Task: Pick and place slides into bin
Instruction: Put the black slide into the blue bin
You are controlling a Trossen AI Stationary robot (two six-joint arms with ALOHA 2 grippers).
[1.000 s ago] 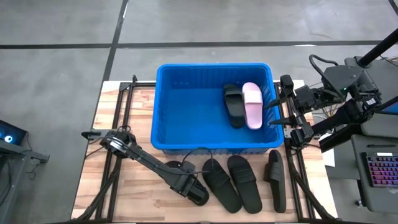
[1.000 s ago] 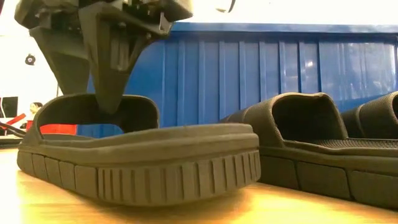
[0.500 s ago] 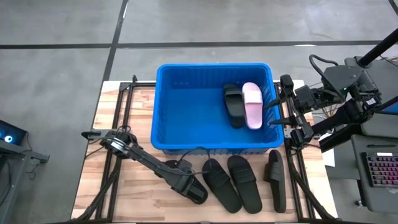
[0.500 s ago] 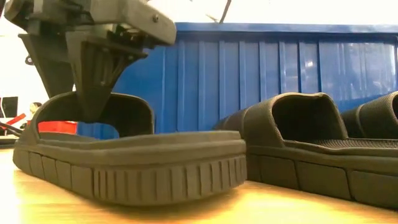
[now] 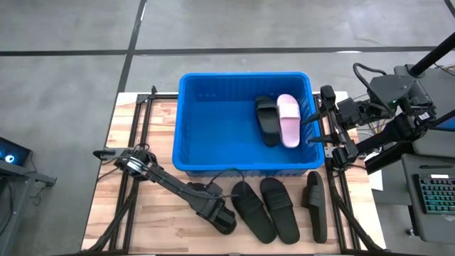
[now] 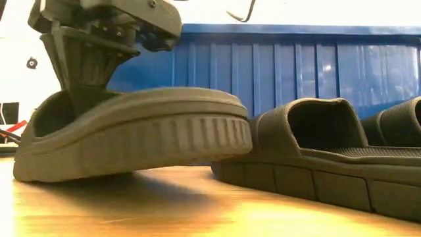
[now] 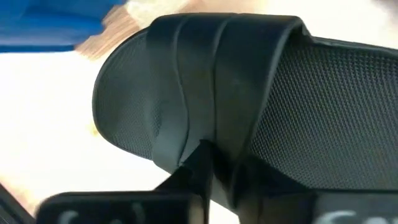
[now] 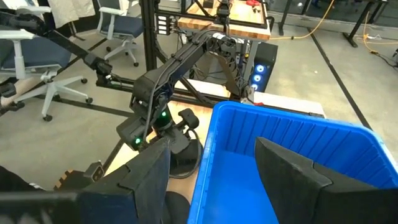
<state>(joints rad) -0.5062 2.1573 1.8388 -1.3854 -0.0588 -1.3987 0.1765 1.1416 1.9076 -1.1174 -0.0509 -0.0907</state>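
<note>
My left gripper point(image 5: 213, 212) is shut on a black slide point(image 6: 131, 135) at the table's near edge, left of three more black slides point(image 5: 252, 210) point(image 5: 279, 208) point(image 5: 316, 205), two lying flat on their soles and the rightmost on its side. The blue bin point(image 5: 186, 128) stands behind them with one black slide point(image 5: 266, 121) and one pink slide point(image 5: 288, 119) lying inside on its floor. My right gripper point(image 8: 214, 180) waits open over the bin's right rim, touching nothing. My left gripper pinches the slide's wide ribbed strap point(image 7: 205, 93) between its two fingers, coming from above and pointing down. One finger point(image 6: 82, 92) reaches in under the strap. The slide is tilted: the end beside the strap point(image 6: 29, 172) rests on the table, and the other end point(image 6: 223, 141) is raised.
The bin's near wall point(image 6: 283, 72) rises right behind the row of slides. Metal frame rails point(image 5: 131, 121) run along the table's left and right sides. There is bare wood point(image 5: 142, 227) on the table's near left.
My left gripper has shut on the strap of the leftmost black slide. The slide has tipped: the end away from the strap has come up off the table, while the strap end has stayed down.
</note>
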